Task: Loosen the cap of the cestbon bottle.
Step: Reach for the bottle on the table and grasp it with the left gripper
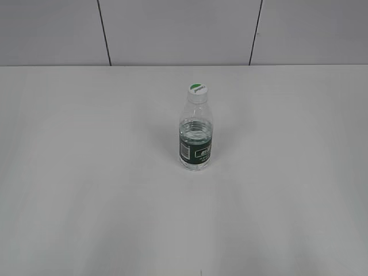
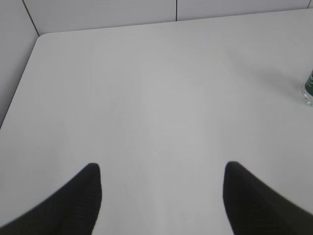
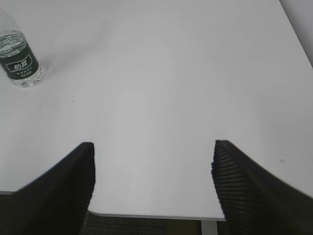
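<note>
The cestbon bottle (image 1: 195, 138) stands upright near the middle of the white table, clear with a dark green label band. Its white cap (image 1: 196, 89) with a green patch sits on top. Neither gripper shows in the exterior view. In the left wrist view my left gripper (image 2: 161, 169) is open and empty over bare table, with the bottle's base (image 2: 308, 90) at the far right edge. In the right wrist view my right gripper (image 3: 152, 147) is open and empty above the table's near edge, with the bottle (image 3: 18, 56) far off at the upper left, its cap cut off.
The white table (image 1: 86, 172) runs back to a grey panelled wall (image 1: 172, 29). The table's near edge (image 3: 156, 215) and a leg show below my right gripper. The table's left edge and far corner (image 2: 36, 41) show in the left wrist view.
</note>
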You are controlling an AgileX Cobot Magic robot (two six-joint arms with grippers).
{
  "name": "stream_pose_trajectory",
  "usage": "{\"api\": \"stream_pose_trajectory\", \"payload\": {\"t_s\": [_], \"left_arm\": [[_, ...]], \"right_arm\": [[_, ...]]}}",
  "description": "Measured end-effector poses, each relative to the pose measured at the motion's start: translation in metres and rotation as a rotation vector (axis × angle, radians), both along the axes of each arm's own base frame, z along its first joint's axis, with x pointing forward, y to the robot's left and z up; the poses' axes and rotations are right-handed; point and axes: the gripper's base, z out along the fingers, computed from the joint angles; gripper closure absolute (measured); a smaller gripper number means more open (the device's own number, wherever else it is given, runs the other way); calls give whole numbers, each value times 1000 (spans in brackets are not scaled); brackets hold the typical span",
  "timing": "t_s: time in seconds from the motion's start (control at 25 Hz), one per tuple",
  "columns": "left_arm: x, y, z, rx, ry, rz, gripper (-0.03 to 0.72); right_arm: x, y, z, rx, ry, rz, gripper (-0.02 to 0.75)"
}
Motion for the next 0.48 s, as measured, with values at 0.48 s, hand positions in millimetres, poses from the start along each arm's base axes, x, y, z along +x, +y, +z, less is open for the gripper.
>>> {"api": "stream_pose_trajectory", "payload": {"t_s": [0.48], "left_arm": [[0, 0, 0, 0, 0, 0, 214]], "right_arm": [[0, 0, 0, 0, 0, 0, 169]]}}
